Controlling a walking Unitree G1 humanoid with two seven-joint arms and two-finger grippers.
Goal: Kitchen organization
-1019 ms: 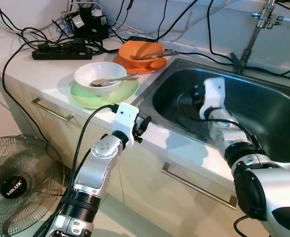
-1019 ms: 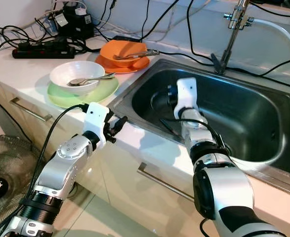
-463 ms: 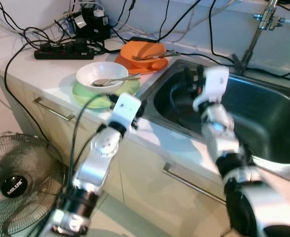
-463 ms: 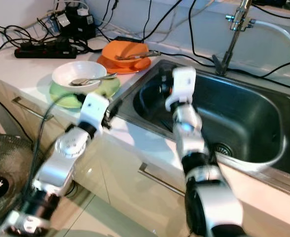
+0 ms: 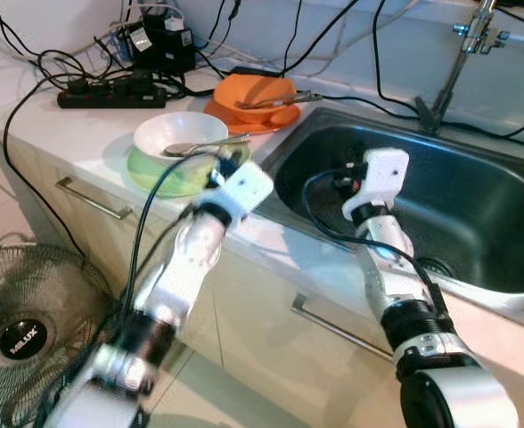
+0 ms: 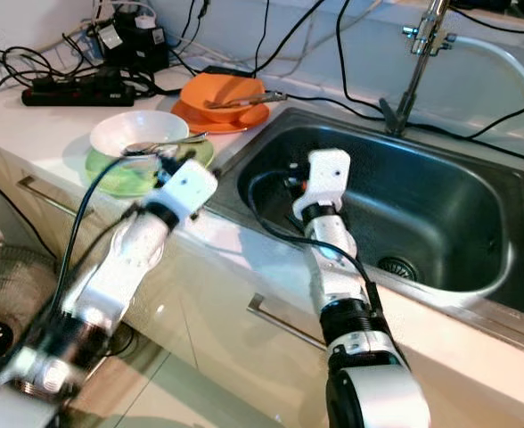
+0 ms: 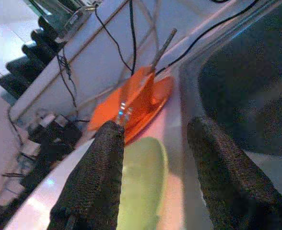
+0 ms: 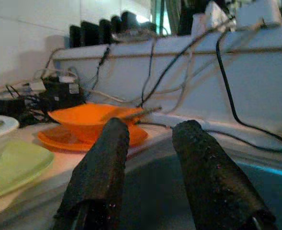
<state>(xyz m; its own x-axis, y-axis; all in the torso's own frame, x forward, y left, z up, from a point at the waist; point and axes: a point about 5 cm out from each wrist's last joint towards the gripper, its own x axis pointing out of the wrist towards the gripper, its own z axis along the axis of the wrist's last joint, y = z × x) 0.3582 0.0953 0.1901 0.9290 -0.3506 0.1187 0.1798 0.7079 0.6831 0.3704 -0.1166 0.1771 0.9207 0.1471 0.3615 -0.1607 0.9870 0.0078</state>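
We judge ourselves mid-approach to the dishes: left gripper [image 7: 155,158] and right gripper [image 8: 150,158], both parted and empty, point at the orange bowl [image 5: 255,92] on the counter [image 5: 84,125] beside the sink [image 5: 476,205], which still needs grasping

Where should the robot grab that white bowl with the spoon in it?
Probably by the rim of the white bowl, from above on the side facing the robot. Its wall is thin enough to pinch, and the spoon lies across toward the sink side, so the near rim is free.
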